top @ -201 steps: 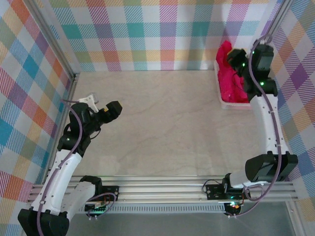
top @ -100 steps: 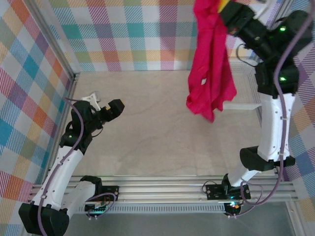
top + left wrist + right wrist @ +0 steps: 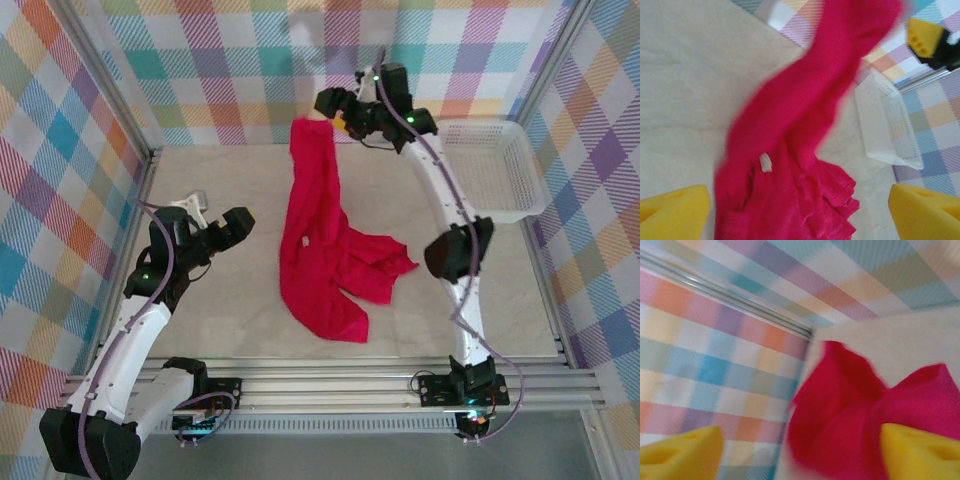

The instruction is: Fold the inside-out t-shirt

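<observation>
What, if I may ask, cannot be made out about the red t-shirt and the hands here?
- Top external: whether the t-shirt hangs from the right hand or is free of it; the contact is too small.
- Right wrist: the fabric's edges, lost in motion blur.
- Left wrist: the t-shirt's lower end, cut off by the bottom edge; its top is blurred.
- Sleeves and collar: hidden in bunched folds in every view.

T-shirt (image 3: 325,255) mid-table (image 3: 230,320), lower part heaped on surface, top end just beside R gripper (image 3: 335,108) nr back wall. Basket (image 3: 500,170) back-right corner. L gripper (image 3: 218,215) left of shirt, apart.
</observation>
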Controlling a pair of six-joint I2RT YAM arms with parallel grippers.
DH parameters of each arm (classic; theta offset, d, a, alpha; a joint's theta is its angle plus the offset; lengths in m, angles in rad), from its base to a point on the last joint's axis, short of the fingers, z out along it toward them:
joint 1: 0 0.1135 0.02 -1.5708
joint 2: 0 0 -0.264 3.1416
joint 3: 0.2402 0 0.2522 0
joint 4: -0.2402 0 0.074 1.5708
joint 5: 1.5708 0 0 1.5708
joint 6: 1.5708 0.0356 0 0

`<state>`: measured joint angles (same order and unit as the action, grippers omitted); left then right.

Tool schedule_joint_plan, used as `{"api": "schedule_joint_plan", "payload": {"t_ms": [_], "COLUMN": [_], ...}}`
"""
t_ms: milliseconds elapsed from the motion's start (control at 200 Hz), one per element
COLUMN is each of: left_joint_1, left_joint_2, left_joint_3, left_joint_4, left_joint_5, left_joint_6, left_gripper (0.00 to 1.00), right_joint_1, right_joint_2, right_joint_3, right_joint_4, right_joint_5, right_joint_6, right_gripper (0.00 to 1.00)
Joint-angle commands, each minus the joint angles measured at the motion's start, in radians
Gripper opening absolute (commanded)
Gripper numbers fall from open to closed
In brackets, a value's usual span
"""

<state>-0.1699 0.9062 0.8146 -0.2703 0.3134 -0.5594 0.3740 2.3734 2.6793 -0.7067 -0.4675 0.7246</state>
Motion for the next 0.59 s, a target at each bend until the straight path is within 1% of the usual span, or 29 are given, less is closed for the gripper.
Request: {"api": "schedule_joint_plan", "payload": {"t_ms": [0,35,75,140,195,260,265,290,300,305,335,390,400,490,545,590], "left_joint_1": [-0.016,-0.023,-0.034,-0.061,-0.088,-0.128,-0.130,-0.141,-0.149,-0.151,-0.163,-0.167,-0.166,-0.162,-0.146,-0.118], "left_joint_2": [0.007,0.009,0.010,0.018,0.032,0.057,0.060,0.072,0.076,0.078,0.088,0.094,0.092,0.056,0.032,0.018], "left_joint_3": [-0.017,-0.027,-0.041,-0.074,-0.104,-0.141,-0.144,-0.154,-0.157,-0.159,-0.164,-0.167,-0.167,-0.176,-0.182,-0.187], "left_joint_4": [-0.089,-0.101,-0.118,-0.125,-0.113,-0.087,-0.085,-0.079,-0.078,-0.079,-0.089,-0.127,-0.135,-0.173,-0.188,-0.197], "left_joint_5": [0.006,0.010,0.003,-0.012,-0.028,-0.044,-0.044,-0.048,-0.051,-0.052,-0.076,-0.134,-0.150,-0.254,-0.288,-0.286], "left_joint_6": [0.036,0.036,0.031,0.011,-0.009,-0.028,-0.028,-0.028,-0.027,-0.027,-0.028,-0.050,-0.055,-0.096,-0.126,-0.146], "left_gripper": [0.90,0.89,0.88,0.85,0.84,0.82,0.82,0.81,0.81,0.80,0.79,0.75,0.75,0.75,0.75,0.76], "right_joint_1": [-0.022,-0.025,-0.024,-0.023,-0.024,-0.024,-0.024,-0.025,-0.024,-0.024,-0.023,-0.017,-0.011,0.059,0.119,0.166], "right_joint_2": [0.027,0.010,-0.031,-0.139,-0.266,-0.431,-0.431,-0.492,-0.501,-0.518,-0.561,-0.609,-0.617,-0.641,-0.635,-0.618], "right_joint_3": [0.173,0.152,0.089,-0.112,-0.358,-0.678,-0.678,-0.788,-0.796,-0.833,-0.913,-1.008,-1.026,-1.111,-1.140,-1.152], "right_joint_4": [-0.337,-0.378,-0.411,-0.403,-0.324,-0.166,-0.166,-0.111,-0.103,-0.087,-0.051,-0.018,-0.012,0.022,0.053,0.081], "right_joint_5": [0.025,0.048,0.081,0.121,0.153,0.178,0.178,0.189,0.190,0.190,0.186,0.181,0.182,0.216,0.251,0.272], "right_joint_6": [-0.085,-0.130,-0.183,-0.257,-0.294,-0.310,-0.310,-0.312,-0.313,-0.313,-0.315,-0.304,-0.300,-0.286,-0.271,-0.252], "right_gripper": [0.89,0.92,0.93,0.93,0.93,0.91,0.91,0.89,0.89,0.88,0.87,0.82,0.79,0.74,0.73,0.72]}}
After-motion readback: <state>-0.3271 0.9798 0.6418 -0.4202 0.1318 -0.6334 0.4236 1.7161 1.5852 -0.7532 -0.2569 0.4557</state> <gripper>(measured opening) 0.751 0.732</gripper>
